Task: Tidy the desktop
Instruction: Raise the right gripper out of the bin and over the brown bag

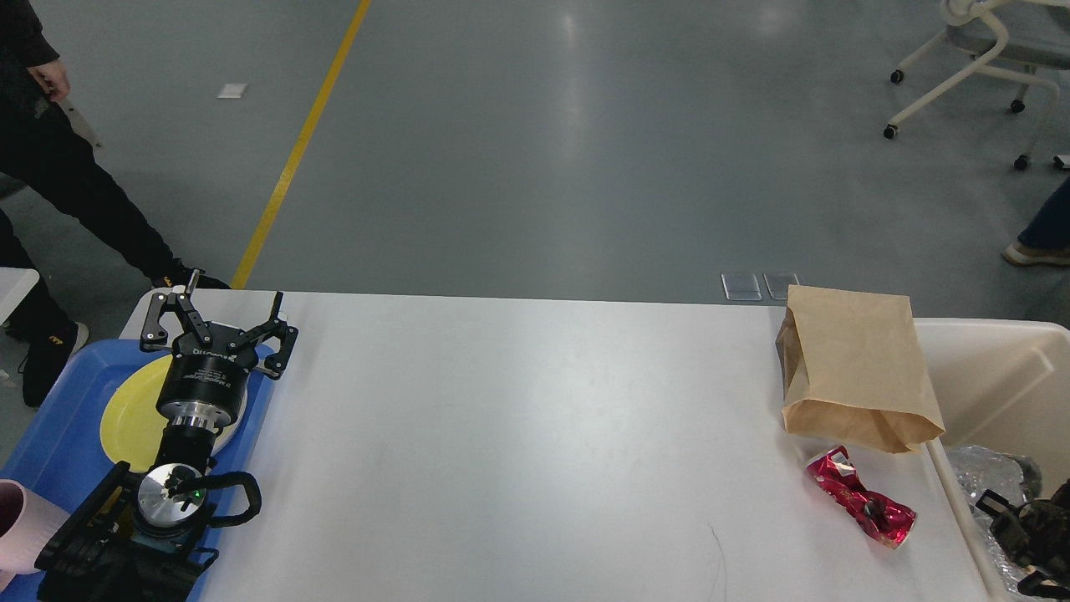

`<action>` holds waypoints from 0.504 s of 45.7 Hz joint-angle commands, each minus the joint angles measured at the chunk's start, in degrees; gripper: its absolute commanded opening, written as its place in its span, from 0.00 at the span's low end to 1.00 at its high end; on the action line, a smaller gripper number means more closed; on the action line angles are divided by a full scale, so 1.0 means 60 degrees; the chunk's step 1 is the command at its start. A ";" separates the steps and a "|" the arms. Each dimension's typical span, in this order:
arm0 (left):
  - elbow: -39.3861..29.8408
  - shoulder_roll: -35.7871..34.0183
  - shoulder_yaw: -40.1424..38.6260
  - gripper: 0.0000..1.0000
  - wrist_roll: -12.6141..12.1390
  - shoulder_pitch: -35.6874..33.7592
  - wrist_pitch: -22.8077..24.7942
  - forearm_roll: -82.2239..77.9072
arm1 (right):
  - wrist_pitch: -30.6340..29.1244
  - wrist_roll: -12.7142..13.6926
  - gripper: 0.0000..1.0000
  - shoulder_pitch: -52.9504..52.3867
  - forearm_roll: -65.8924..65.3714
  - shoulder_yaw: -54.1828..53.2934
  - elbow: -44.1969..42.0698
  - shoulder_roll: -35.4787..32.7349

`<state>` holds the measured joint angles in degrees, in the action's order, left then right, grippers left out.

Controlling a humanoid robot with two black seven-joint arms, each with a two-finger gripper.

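The white desktop [518,435] holds a brown paper bag [853,368] lying at its right edge and a crumpled red wrapper [861,499] just in front of the bag. My left gripper [236,288] is open and empty, held over a yellow plate [129,414] at the table's far left. My right gripper [1018,535] shows only as a dark shape at the bottom right, over the cream bin [995,376], right of the wrapper. Its fingers cannot be told apart.
A blue tray [50,426] at the left carries the yellow plate and a pink cup [18,527]. Crumpled foil [974,472] lies inside the cream bin. A person stands on the floor at the far left; a wheeled chair stands at the far right.
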<state>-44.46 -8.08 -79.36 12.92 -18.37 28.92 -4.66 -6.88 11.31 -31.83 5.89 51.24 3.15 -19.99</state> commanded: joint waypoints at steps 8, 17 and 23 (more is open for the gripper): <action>0.0012 -0.0001 0.0000 0.96 0.0000 0.0000 -0.0001 0.0000 | 0.0576 -0.0009 1.00 -0.0085 0.0015 -0.0029 0.0178 -0.0008; 0.0012 -0.0001 0.0000 0.96 0.0000 0.0000 0.0013 0.0000 | 0.0561 0.0005 1.00 -0.0627 0.0015 -0.0059 0.1026 -0.0227; -0.0002 -0.0001 0.0000 0.96 0.0000 0.0000 -0.0001 0.0000 | 0.0547 0.0064 1.00 -0.1446 -0.0161 0.0087 0.2446 -0.1091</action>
<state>-44.42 -8.09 -79.36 12.92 -18.37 28.92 -4.66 -3.52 11.44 -36.38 5.79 50.96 10.88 -22.63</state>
